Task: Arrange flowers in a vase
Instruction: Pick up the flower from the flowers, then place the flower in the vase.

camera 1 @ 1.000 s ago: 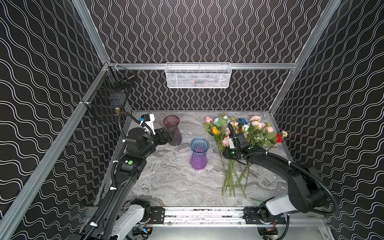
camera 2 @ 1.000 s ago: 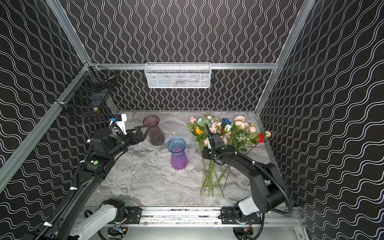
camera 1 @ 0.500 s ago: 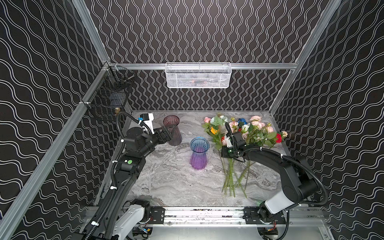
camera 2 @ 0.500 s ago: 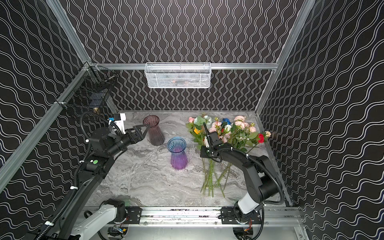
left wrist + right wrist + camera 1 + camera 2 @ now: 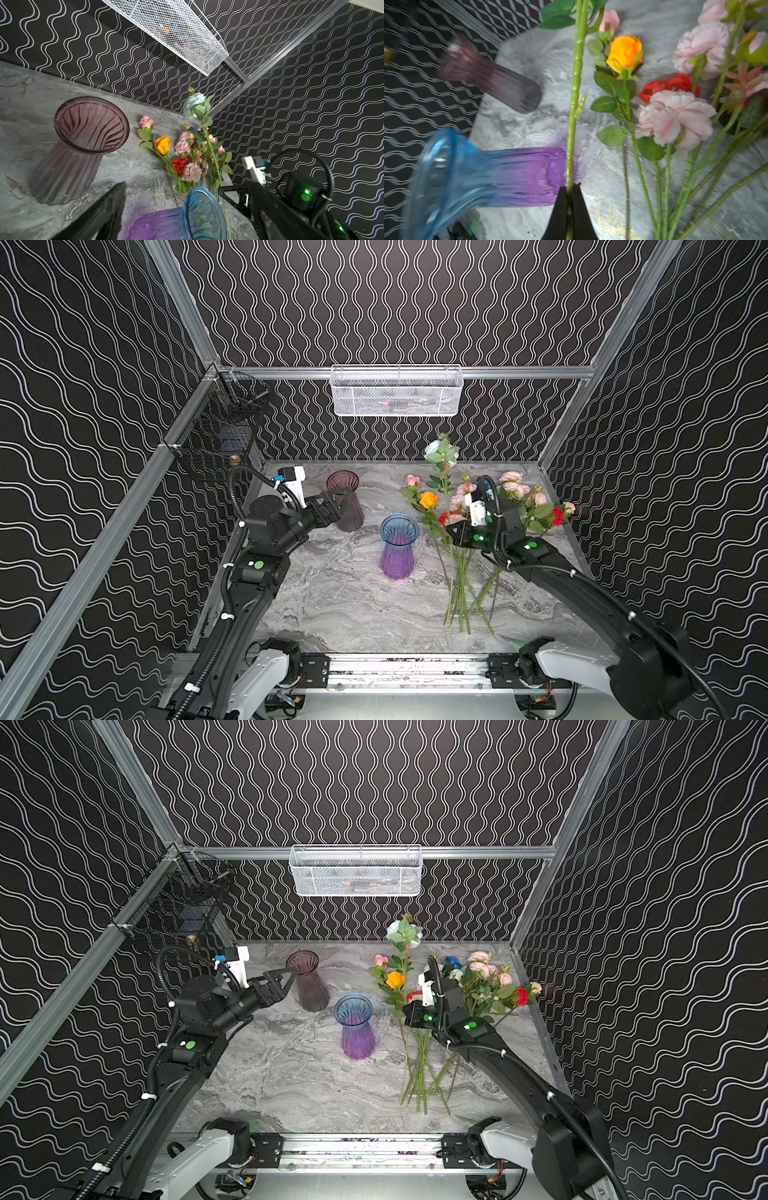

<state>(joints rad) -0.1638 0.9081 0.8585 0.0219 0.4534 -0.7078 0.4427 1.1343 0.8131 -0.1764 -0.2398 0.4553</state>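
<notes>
Pinching the pale rose stem, right jaws together, bloom cropped in wrist view, left jaws apart.

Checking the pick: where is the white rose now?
In both top views the white rose stands above the flowers right of the blue-purple vase, stem in the right gripper.

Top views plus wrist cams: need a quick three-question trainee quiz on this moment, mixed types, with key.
1. True or false: the blue-purple vase already holds a flower.
2. The right gripper is shut on: A) an orange rose, B) the pale flower by its stem, C) a vase rim.
3. Which vase is the open left gripper beside?
Key: 1 false; 2 B; 3 the plum vase.
</notes>
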